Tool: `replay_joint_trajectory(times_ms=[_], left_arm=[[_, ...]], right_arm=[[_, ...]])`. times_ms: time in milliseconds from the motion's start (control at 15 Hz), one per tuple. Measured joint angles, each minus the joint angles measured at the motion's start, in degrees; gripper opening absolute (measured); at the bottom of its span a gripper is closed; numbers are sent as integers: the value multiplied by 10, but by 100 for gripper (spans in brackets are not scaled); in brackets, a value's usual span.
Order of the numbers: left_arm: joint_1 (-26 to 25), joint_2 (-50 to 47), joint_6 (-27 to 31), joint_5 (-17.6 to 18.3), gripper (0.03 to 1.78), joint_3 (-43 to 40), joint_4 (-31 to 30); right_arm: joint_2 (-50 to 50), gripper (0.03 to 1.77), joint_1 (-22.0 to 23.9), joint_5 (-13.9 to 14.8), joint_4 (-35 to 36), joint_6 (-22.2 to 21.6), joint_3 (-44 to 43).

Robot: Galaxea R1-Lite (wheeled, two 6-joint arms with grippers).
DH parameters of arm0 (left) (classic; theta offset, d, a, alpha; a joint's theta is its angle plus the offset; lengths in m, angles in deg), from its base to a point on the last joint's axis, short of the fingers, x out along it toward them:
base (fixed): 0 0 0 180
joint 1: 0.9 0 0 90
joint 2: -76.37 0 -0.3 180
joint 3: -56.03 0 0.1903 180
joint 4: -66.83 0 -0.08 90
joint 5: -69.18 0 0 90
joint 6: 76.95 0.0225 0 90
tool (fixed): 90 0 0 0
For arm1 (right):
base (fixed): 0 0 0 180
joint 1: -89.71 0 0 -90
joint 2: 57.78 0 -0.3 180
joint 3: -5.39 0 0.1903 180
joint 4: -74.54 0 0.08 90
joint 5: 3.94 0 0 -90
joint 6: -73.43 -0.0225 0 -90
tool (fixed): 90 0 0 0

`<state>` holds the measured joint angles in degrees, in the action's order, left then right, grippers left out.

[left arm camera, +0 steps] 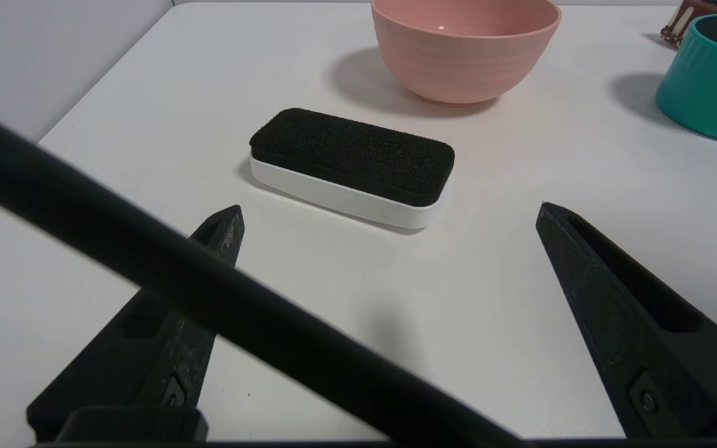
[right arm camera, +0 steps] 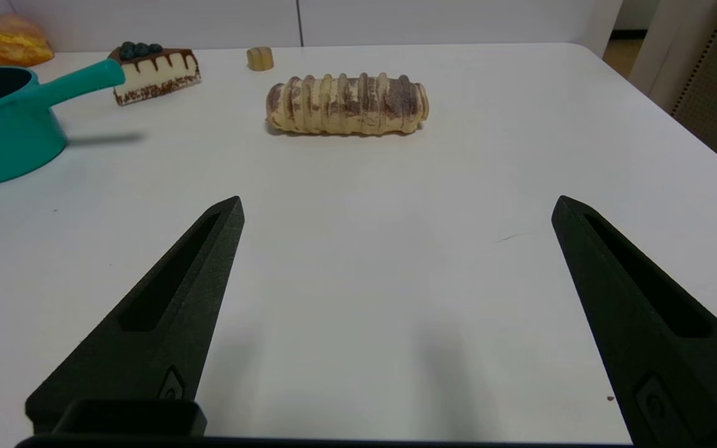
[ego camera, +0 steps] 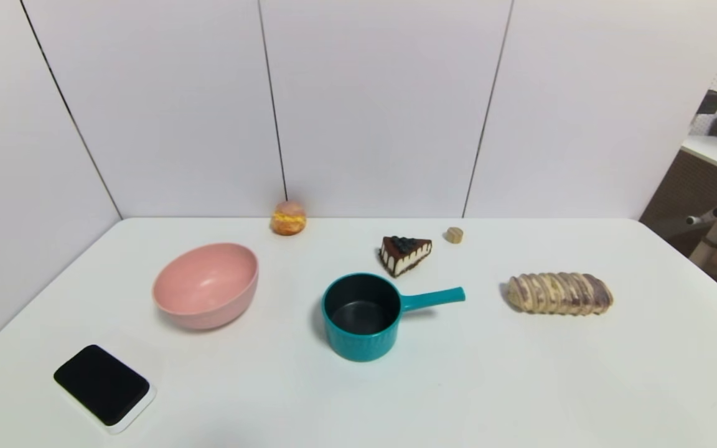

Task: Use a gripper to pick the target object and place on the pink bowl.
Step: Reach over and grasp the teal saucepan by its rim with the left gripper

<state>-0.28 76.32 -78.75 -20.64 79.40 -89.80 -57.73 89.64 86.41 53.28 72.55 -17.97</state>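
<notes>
Saucepan [ego camera: 360, 345]: one, upright, handle pointing right, away from the pink bowl [ego camera: 207, 286]; beyond both grippers, left [left arm camera: 389, 204] and right [right arm camera: 398, 198] (jaws spread, empty).

Fingers [right arm camera: 651, 323]: black, tapered, slotted | screw near base | black cable [left arm camera: 240, 286]

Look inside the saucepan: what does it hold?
The saucepan holds nothing that shows: its dark inside and most of its floor are visible. Its near wall may hide the floor's closest edge.
</notes>
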Motion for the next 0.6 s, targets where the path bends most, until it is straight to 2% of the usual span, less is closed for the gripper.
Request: replay_joint_trajectory(times_ms=[600], left_arm=[[0,0,0,0,169,0,0]], right_arm=[[0,171,0,0,0,0,0]])
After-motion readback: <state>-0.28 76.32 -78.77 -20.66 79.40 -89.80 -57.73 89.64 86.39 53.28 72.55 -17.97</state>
